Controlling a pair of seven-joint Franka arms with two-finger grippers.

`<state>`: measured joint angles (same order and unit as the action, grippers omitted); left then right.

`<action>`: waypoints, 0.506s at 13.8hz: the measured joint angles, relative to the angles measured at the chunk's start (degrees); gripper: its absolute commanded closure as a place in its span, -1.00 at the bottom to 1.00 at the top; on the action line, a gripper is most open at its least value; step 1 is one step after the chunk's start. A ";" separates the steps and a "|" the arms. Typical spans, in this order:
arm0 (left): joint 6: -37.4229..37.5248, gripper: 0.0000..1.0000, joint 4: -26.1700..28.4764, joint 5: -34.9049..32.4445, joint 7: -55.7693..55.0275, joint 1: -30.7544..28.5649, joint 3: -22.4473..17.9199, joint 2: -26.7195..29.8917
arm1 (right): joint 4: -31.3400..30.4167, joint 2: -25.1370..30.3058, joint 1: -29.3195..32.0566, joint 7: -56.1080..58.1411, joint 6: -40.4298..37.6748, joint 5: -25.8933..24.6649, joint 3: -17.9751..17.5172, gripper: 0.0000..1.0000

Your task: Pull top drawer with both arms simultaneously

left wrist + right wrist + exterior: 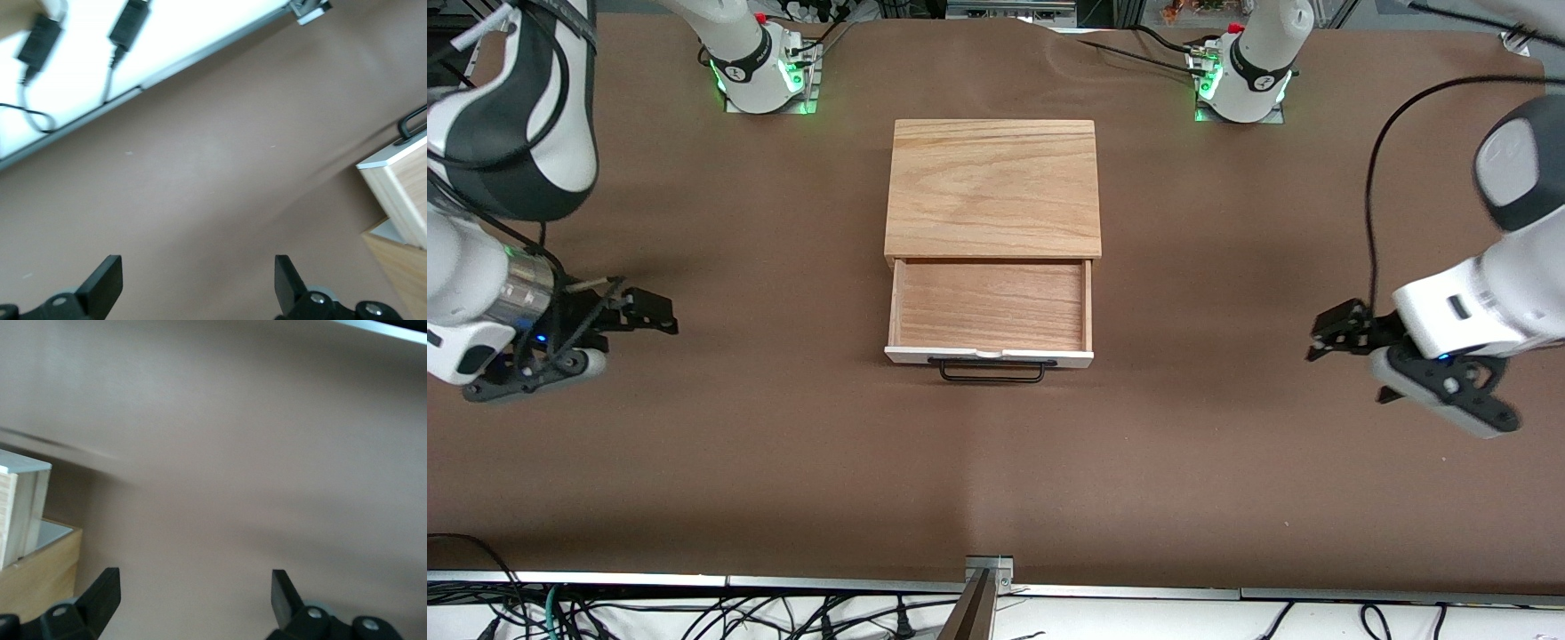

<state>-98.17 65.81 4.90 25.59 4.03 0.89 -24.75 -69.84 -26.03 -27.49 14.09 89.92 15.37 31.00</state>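
The top drawer (990, 307) stands pulled out of the oak-topped box (992, 187) mid-table, while the left pincer (1329, 336) and right pincer (654, 313), both wide and empty, hover well apart from its black wire handle (991, 371); the pull looks finished, leaving only withdrawal.

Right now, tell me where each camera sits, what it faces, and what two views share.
Front view: high across the table, facing both bases; shows the pulled-out top drawer, the left gripper and right gripper, both open and apart from it.
Left wrist view: on the left arm, looking down at table; its own fingertips show.
Right wrist view: on the right arm, looking at table; its own fingertips show.
Shared: both wrist views catch a corner of the top drawer.
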 measured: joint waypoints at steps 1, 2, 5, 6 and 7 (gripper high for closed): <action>1.69 -1.00 0.22 -1.40 -0.24 -0.14 -0.09 1.34 | -1.36 2.21 -0.66 -1.63 -0.57 -2.50 -0.01 -1.00; 3.79 -1.00 0.42 -2.92 -1.51 -0.18 -0.29 2.40 | -3.44 4.87 -1.50 -2.93 -0.84 -4.80 -0.01 -1.00; 11.28 -1.00 0.79 -5.54 -13.70 -0.23 -0.60 4.43 | -11.44 13.21 -3.93 -6.99 -0.99 -10.15 -0.10 -1.00; 13.31 -1.00 1.29 -5.57 -18.07 -0.22 -0.58 5.05 | -14.07 15.54 -4.68 -8.09 -0.61 -11.44 -0.18 -1.00; 14.22 -1.00 2.50 -5.57 -21.05 -0.19 -0.55 5.87 | -16.92 17.85 -5.36 -8.84 0.50 -12.58 -0.33 -1.00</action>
<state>-83.95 68.31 -0.68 4.54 3.84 0.34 -18.88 -86.76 -8.18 -32.85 5.25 90.41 2.80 30.67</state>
